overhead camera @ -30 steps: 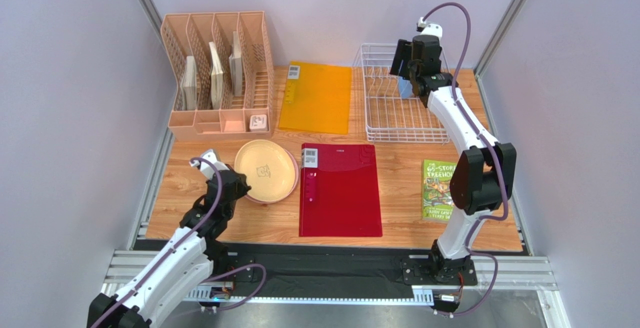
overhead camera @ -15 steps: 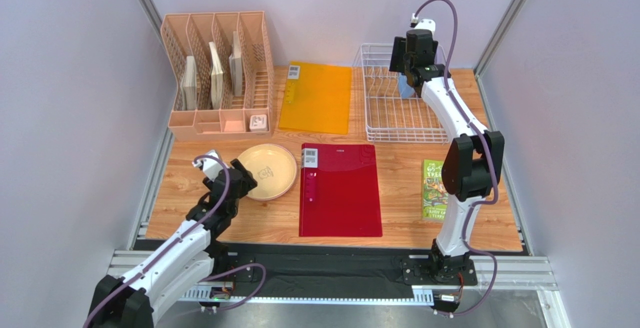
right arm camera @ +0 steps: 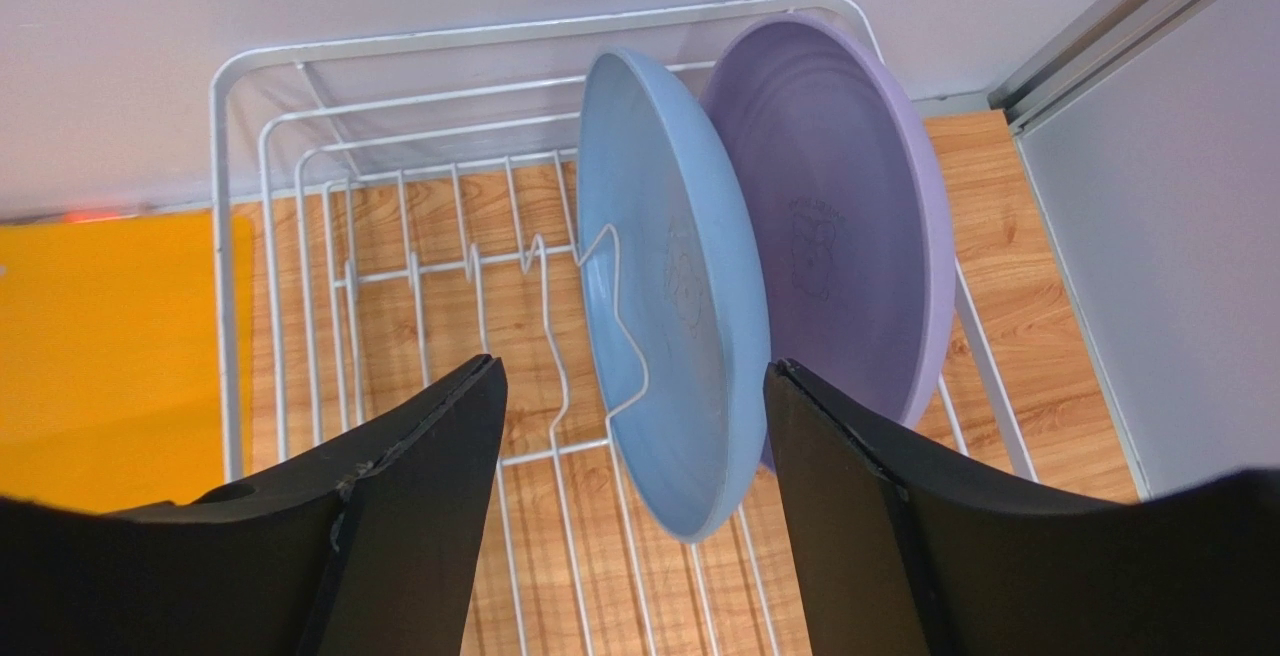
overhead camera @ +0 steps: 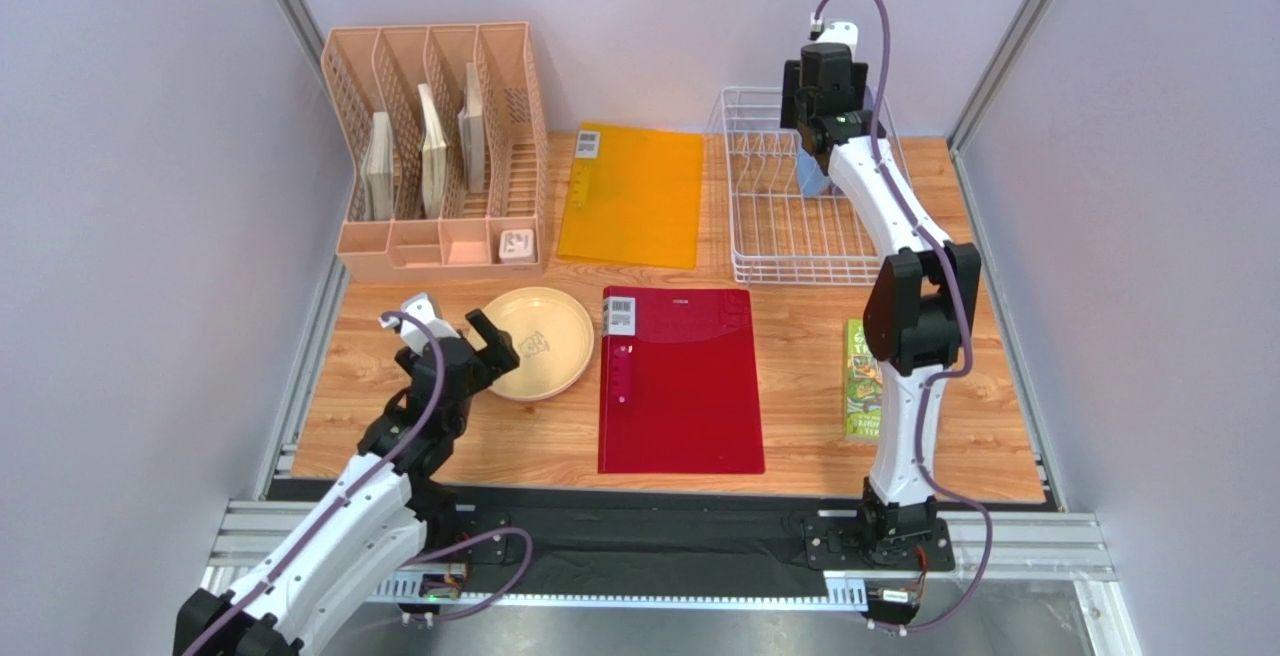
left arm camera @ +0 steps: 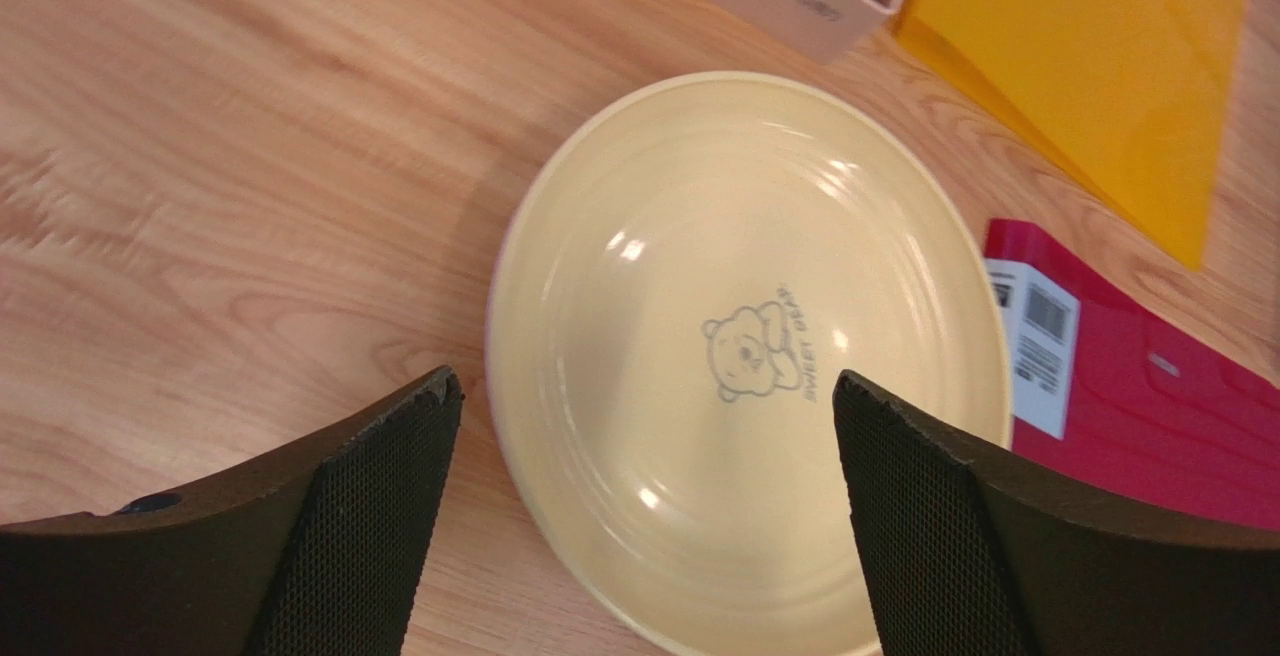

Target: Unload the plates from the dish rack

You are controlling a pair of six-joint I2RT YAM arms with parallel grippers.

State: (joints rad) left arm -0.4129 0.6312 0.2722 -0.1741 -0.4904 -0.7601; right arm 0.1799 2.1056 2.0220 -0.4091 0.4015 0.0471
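The yellow plate (overhead camera: 537, 341) (left arm camera: 721, 236) lies flat on the table, bear mark up, with a thin pink edge showing under its left rim. My left gripper (overhead camera: 457, 338) (left arm camera: 643, 380) is open just above its near-left rim and holds nothing. In the white wire dish rack (overhead camera: 781, 236) (right arm camera: 376, 311) two plates stand on edge, a light blue plate (overhead camera: 812, 176) (right arm camera: 676, 311) and behind it a lavender plate (right arm camera: 857, 221). My right gripper (overhead camera: 821, 119) (right arm camera: 631, 368) hangs open over the rack's far right end. The blue plate's lower edge lies between its fingers, untouched.
A peach slotted file organizer (overhead camera: 436, 146) stands at the back left. An orange folder (overhead camera: 631, 194) lies beside the rack and a red folder (overhead camera: 679, 379) lies right of the yellow plate. A green book (overhead camera: 861, 379) is partly hidden behind the right arm.
My left gripper opened and let go of the yellow plate, which now rests on the table. My right arm reached farther back over the rack and its jaws narrowed slightly.
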